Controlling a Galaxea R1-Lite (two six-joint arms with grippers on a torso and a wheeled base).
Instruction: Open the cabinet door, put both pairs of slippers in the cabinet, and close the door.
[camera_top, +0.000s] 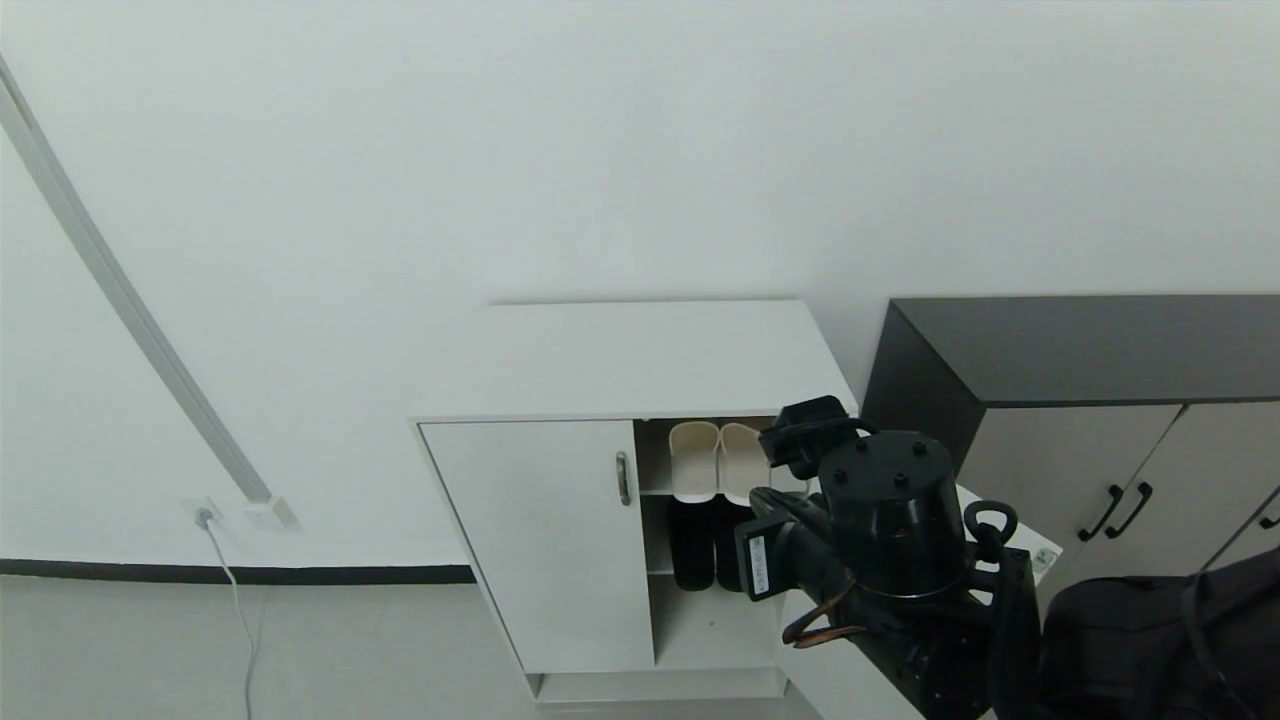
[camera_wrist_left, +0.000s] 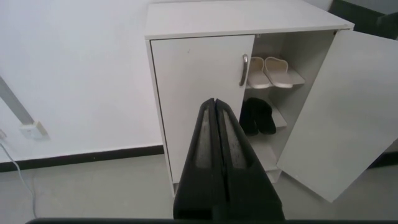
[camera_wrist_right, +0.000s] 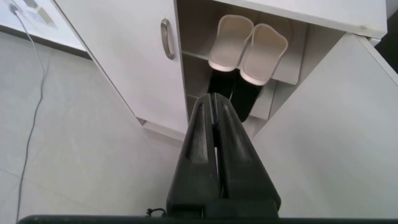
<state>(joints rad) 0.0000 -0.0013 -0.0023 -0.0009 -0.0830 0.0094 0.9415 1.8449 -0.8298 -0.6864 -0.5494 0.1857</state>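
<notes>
The white cabinet (camera_top: 640, 360) stands against the wall with its left door (camera_top: 540, 540) shut and its right door (camera_wrist_left: 342, 112) swung open. A white pair of slippers (camera_top: 715, 460) rests on the upper shelf, and a black pair (camera_top: 700, 545) on the shelf below. My right arm (camera_top: 885, 520) hangs in front of the open half. The right gripper (camera_wrist_right: 213, 99) is shut and holds nothing, just before the black slippers (camera_wrist_right: 242, 99) and below the white slippers (camera_wrist_right: 249, 43). My left gripper (camera_wrist_left: 214, 106) is shut and empty, farther back, facing the shut door (camera_wrist_left: 199, 93).
A dark cabinet (camera_top: 1080, 400) with black handles stands right of the white one. A wall socket with a cable (camera_top: 205, 517) and a slanted grey conduit (camera_top: 120, 290) lie at the left. Bare grey floor (camera_top: 250, 650) spreads before the cabinet.
</notes>
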